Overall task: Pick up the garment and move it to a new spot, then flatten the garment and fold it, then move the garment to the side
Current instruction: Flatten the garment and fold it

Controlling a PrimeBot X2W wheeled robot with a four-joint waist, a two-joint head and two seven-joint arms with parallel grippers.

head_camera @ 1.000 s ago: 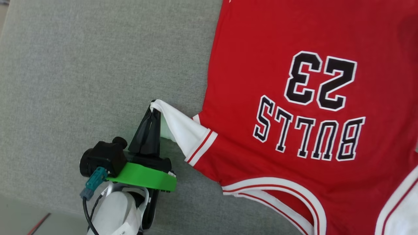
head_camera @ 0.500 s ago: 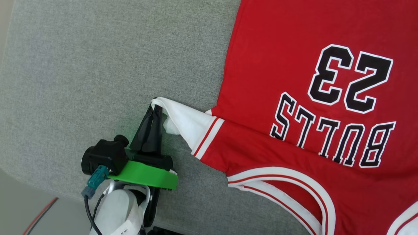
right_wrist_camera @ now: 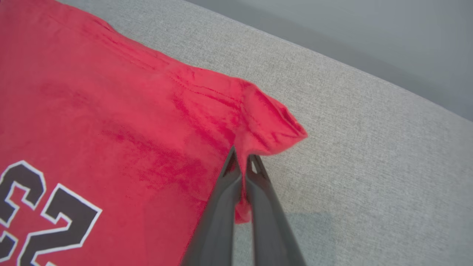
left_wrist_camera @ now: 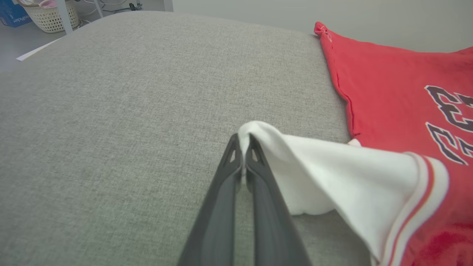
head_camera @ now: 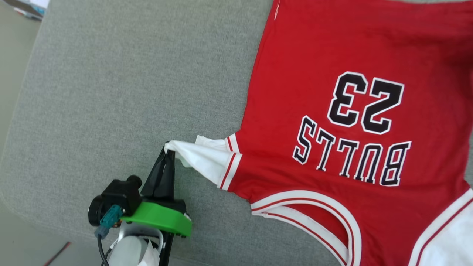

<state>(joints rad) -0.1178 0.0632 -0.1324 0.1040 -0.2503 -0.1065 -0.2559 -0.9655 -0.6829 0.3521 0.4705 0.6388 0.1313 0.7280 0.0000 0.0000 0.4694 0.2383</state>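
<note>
The garment (head_camera: pixel 332 55), a red jersey with black "BULLS 23" lettering, lies spread on the grey cushion, its neckline toward me. My left gripper (head_camera: pixel 169 147) is shut on the tip of its white sleeve (head_camera: pixel 201 160), lifting that tip a little off the cushion; the left wrist view shows the gripper (left_wrist_camera: pixel 242 142) pinching the sleeve (left_wrist_camera: pixel 332 166). In the right wrist view my right gripper (right_wrist_camera: pixel 242 160) is shut on a red bottom corner of the garment (right_wrist_camera: pixel 266 129), which bunches up over the fingertips.
The grey cushion (head_camera: pixel 129 92) stretches bare to the left of the garment, its left edge (head_camera: pixel 22 92) dropping to the floor. A white basket (left_wrist_camera: pixel 48 16) stands on the floor beyond the cushion's far corner.
The head camera has shifted. The left gripper has drawn back toward me with the sleeve tip, and the sleeve now stretches more sideways.
</note>
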